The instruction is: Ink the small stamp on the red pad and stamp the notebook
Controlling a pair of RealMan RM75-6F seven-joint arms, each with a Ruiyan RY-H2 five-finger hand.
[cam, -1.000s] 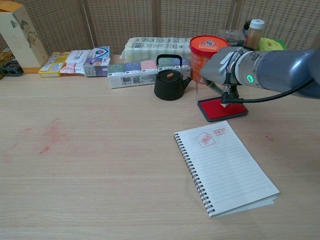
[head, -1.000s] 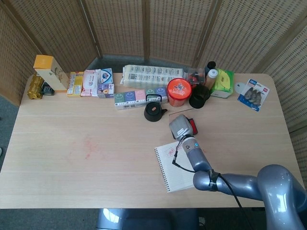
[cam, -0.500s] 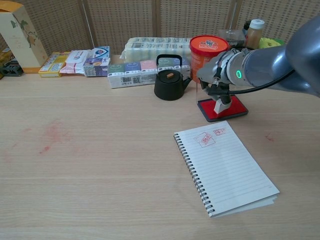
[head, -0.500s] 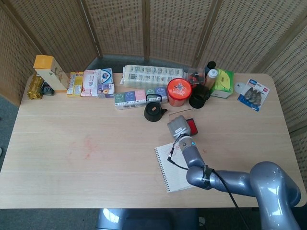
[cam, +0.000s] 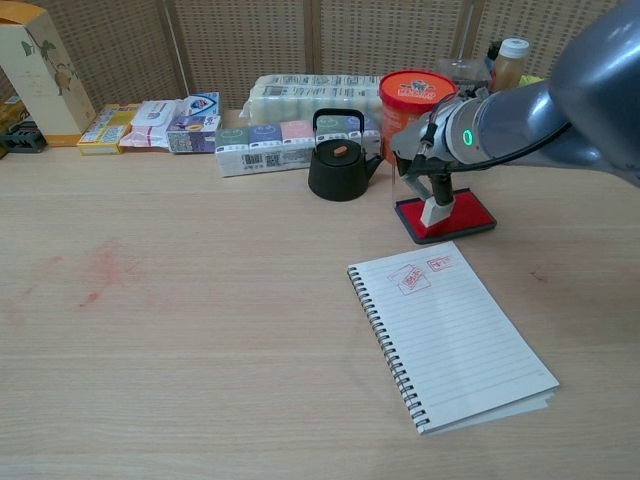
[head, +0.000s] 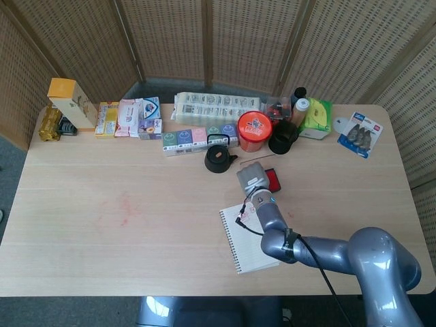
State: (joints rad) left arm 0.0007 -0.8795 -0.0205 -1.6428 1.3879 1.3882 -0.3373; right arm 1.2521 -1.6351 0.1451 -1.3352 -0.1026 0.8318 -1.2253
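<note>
My right hand (cam: pixel 428 138) reaches in from the right and grips the small white stamp (cam: pixel 436 208), which stands upright with its base on the red ink pad (cam: pixel 462 219). From the head view the hand (head: pixel 251 179) covers the stamp and the pad's left part, so only the right part of the pad (head: pixel 274 180) shows. The spiral notebook (cam: pixel 455 340) lies open in front of the pad, apart from the hand, with two red stamp marks (cam: pixel 413 278) near its top edge. It also appears in the head view as the notebook (head: pixel 246 246). My left hand is in neither view.
A black teapot (cam: pixel 338 162) stands just left of the pad, and an orange tub (cam: pixel 409 98) sits behind it. Boxes and packets (cam: pixel 285 140) line the table's back edge. A black cup (head: pixel 283 137) is behind the pad. Faint red smudges (cam: pixel 102 268) mark the table's left side.
My right hand has shifted left over the pad, carrying the stamp a short way to about the pad's middle, where the stamp now stands more upright.
</note>
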